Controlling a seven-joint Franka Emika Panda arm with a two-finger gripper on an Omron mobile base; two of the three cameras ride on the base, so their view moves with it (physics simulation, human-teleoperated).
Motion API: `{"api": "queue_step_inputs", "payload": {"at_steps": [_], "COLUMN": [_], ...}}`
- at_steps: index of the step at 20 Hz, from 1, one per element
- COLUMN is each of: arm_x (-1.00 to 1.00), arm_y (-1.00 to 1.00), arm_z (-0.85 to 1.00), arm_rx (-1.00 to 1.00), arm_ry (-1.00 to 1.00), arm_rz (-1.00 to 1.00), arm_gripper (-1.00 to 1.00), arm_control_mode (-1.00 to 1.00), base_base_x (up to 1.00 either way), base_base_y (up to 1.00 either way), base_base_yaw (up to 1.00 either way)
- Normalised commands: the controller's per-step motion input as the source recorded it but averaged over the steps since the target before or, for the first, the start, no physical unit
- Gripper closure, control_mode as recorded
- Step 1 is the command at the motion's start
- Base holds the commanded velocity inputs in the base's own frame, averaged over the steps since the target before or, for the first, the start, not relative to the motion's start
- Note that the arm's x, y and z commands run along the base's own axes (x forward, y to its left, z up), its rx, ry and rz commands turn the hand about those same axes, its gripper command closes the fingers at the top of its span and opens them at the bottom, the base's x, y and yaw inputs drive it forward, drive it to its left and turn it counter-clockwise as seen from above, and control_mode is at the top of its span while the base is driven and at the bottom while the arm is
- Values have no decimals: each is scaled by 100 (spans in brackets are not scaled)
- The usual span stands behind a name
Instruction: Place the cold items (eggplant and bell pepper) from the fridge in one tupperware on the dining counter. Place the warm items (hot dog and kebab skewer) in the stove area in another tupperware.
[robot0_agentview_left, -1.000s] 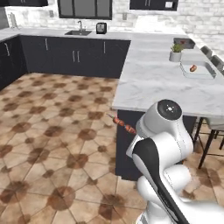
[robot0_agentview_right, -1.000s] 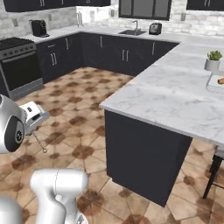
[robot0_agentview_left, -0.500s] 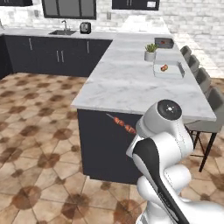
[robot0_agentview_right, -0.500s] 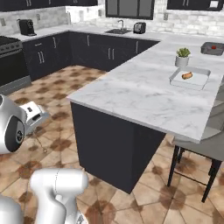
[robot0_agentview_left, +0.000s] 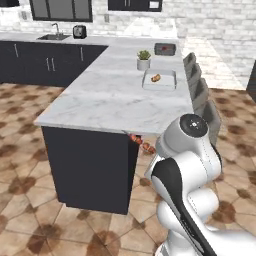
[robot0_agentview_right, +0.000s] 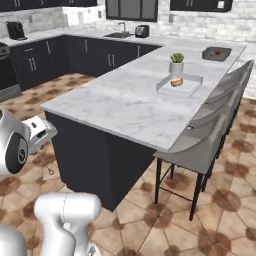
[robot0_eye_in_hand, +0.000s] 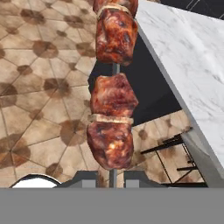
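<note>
My gripper (robot0_eye_in_hand: 112, 178) is shut on the stick of the kebab skewer (robot0_eye_in_hand: 113, 87), whose brown meat chunks run up the hand view. In the left base view the kebab skewer (robot0_agentview_left: 141, 144) pokes out from behind my arm, just under the near edge of the dining counter (robot0_agentview_left: 115, 100). On that counter a clear tupperware (robot0_agentview_left: 160, 80) holds the hot dog (robot0_agentview_left: 156, 78). Farther back a dark tupperware (robot0_agentview_left: 165, 48) has a small red item in it, too small to name. The right base view shows the same clear tupperware (robot0_agentview_right: 180, 85), hot dog (robot0_agentview_right: 176, 82) and dark tupperware (robot0_agentview_right: 216, 53). The eggplant is out of view.
A potted plant (robot0_agentview_left: 143, 60) stands beside the clear tupperware. Grey stools (robot0_agentview_right: 210, 135) line the counter's right side. A sink (robot0_agentview_left: 52, 36) and toaster (robot0_agentview_left: 78, 32) sit on the back counter. Tiled floor lies open to the left.
The whole picture has shifted: the base has driven round toward the dining counter, which now stands close in front. The kebab skewer stays in my shut gripper.
</note>
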Motion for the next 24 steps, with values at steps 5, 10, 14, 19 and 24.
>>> {"api": "queue_step_inputs", "payload": {"at_steps": [5, 10, 14, 19, 24], "arm_x": [0, 0, 0, 0, 0], "arm_y": [0, 0, 0, 0, 0], "arm_z": [0, 0, 0, 0, 0], "arm_rx": [0, 0, 0, 0, 0], "arm_ry": [0, 0, 0, 0, 0], "arm_rz": [0, 0, 0, 0, 0], "arm_gripper": [100, 100, 100, 100, 100], "arm_control_mode": [100, 100, 100, 100, 100], "base_base_x": [23, 29, 33, 39, 46], "base_base_y": [-100, -100, -100, -100, -100], "base_base_yaw": [1, 7, 12, 14, 19]}}
